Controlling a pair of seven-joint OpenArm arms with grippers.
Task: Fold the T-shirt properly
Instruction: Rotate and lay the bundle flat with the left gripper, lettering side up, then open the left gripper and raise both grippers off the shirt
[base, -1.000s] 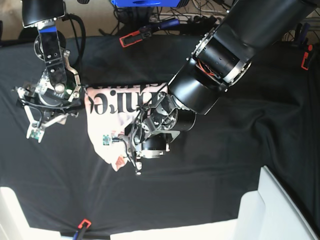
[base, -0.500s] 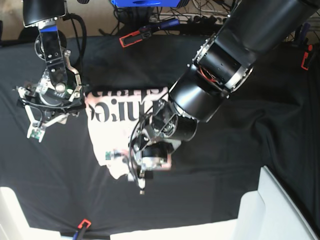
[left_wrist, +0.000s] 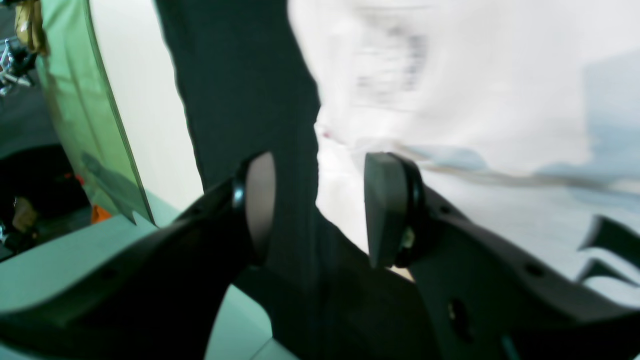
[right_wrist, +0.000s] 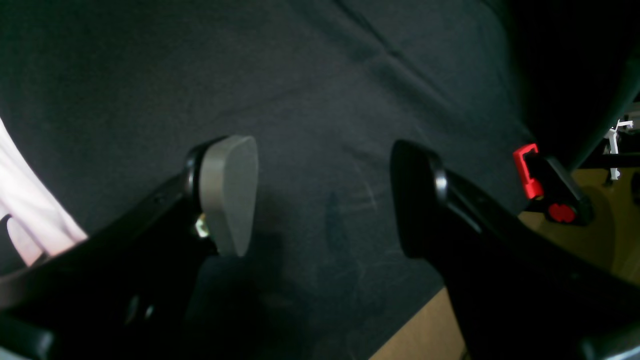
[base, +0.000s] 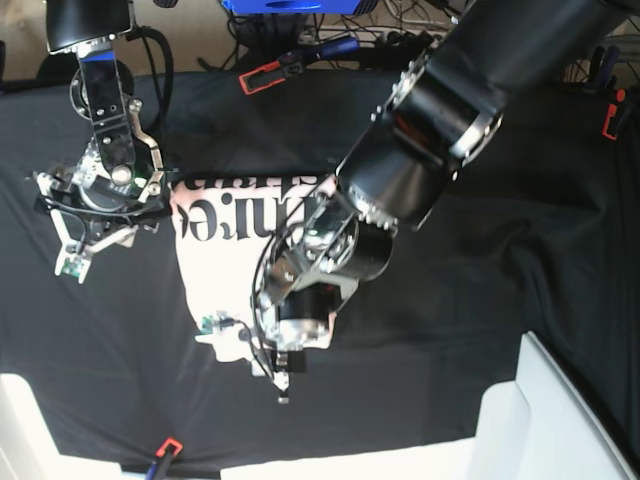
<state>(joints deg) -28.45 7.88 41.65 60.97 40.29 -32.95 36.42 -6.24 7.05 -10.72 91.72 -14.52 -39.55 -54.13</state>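
Note:
The pale pink T-shirt (base: 225, 270) lies on the black table cloth (base: 450, 300), its black lettering showing along the far edge. My left gripper (base: 272, 368) hangs over the shirt's near edge, partly past it. In the left wrist view the left gripper (left_wrist: 320, 200) is open, with black cloth and the shirt's edge in the gap and the blurred T-shirt (left_wrist: 450, 100) to the right. My right gripper (base: 88, 240) stands beside the shirt's left side. In the right wrist view it (right_wrist: 325, 200) is open over bare cloth, a strip of T-shirt (right_wrist: 25, 200) at the left edge.
Red clamps (base: 262, 75) (base: 610, 115) (base: 168, 447) hold the cloth at the table's edges; one clamp (right_wrist: 530, 170) sits close to the right gripper. White bins (base: 560, 420) (base: 20, 430) stand at the front corners. The big left arm (base: 440, 110) crosses the middle.
My left gripper moved toward the front edge and opened, letting go of the shirt. The shirt's near part now lies further toward the front. The right arm stayed still.

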